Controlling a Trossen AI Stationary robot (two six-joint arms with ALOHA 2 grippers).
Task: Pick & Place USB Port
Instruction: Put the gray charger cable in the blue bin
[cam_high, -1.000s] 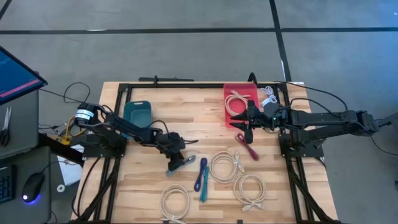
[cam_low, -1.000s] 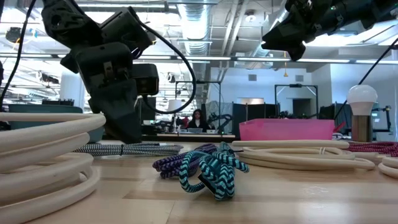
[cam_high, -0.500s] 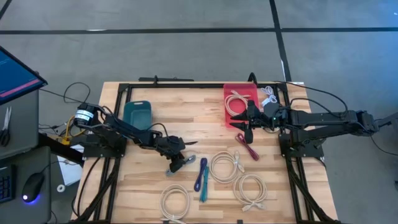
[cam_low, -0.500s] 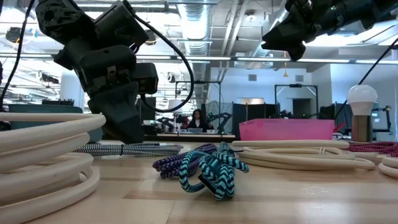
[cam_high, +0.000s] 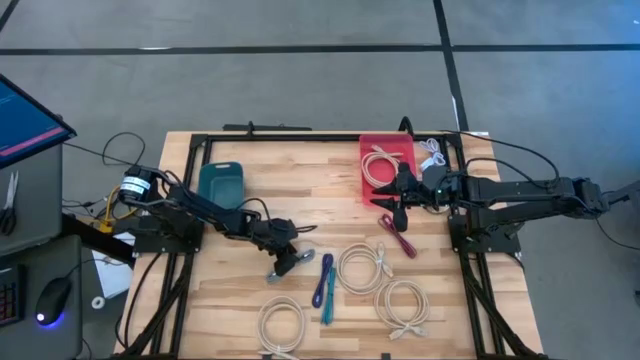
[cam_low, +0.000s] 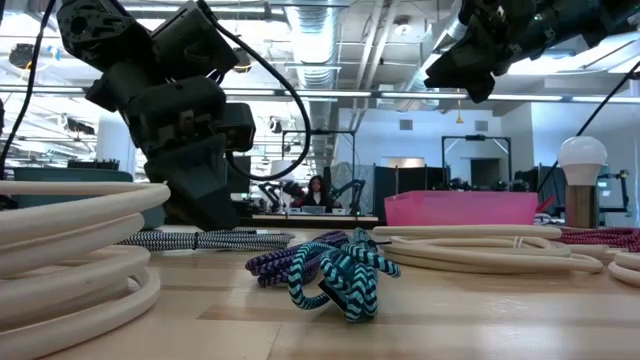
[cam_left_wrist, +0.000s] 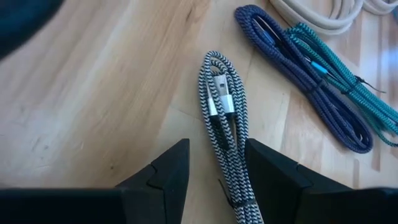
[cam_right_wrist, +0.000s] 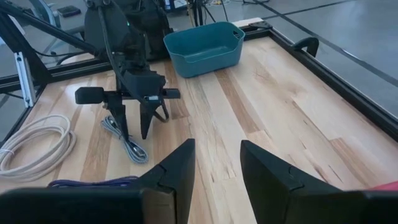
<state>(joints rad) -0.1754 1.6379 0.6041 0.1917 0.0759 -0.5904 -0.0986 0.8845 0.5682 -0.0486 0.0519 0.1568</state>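
A black-and-white braided USB cable (cam_left_wrist: 222, 118) lies folded in a bundle on the wooden table (cam_high: 300, 210), its silver plug (cam_left_wrist: 221, 102) on top. My left gripper (cam_left_wrist: 214, 171) stands open over the cable's near end, slanting down, one finger on each side; I cannot tell whether they touch it. In the high view the gripper (cam_high: 282, 265) is left of the table's middle. My right gripper (cam_high: 393, 207) hangs open and raised at the near edge of the red bin (cam_high: 364, 170), with nothing between its fingers. A teal bin (cam_high: 220, 183) stands at the far left.
A blue cable (cam_high: 318, 280) and a teal cable (cam_high: 328, 300) lie right of the braided one. Three white cable coils (cam_high: 362, 268) (cam_high: 402, 305) (cam_high: 282, 325) fill the near middle. A magenta cable (cam_high: 398, 235) lies under the right arm. The red bin holds a white cable (cam_high: 380, 163).
My left gripper has turned a little at the wrist above the braided cable, staying in the same place. The cable has not moved.
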